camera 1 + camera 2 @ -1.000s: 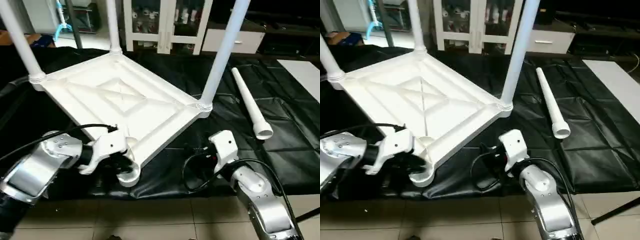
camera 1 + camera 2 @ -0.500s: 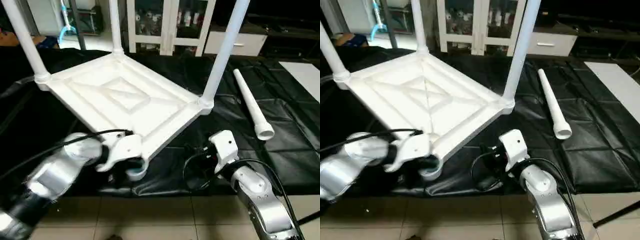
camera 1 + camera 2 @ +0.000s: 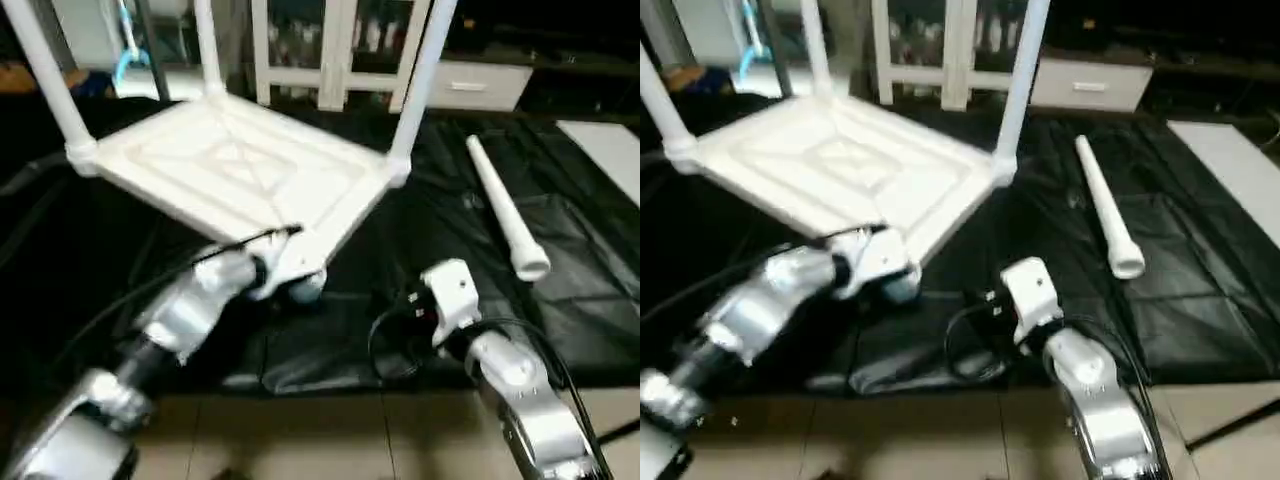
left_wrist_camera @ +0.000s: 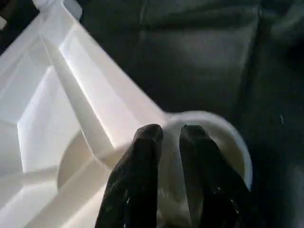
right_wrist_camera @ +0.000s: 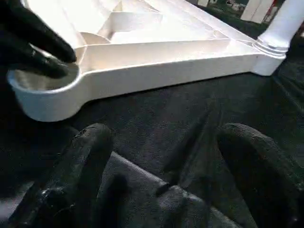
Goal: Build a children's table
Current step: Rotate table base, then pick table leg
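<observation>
White table top (image 3: 235, 170), dragged by its near corner since before by the left gripper (image 4: 167, 156), clamped on the empty socket (image 4: 209, 142); fourth leg (image 3: 505, 215) pending.

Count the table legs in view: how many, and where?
4. Three stand upright in the upside-down top's corner sockets: far-left corner, back corner, right corner. The fourth lies loose on the black mat to the right. The near corner socket has none.

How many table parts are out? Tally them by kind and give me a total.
table top: 1
fitted legs, standing in corner sockets: 3
loose leg, lying on the black cloth: 1
Total: 5
</observation>
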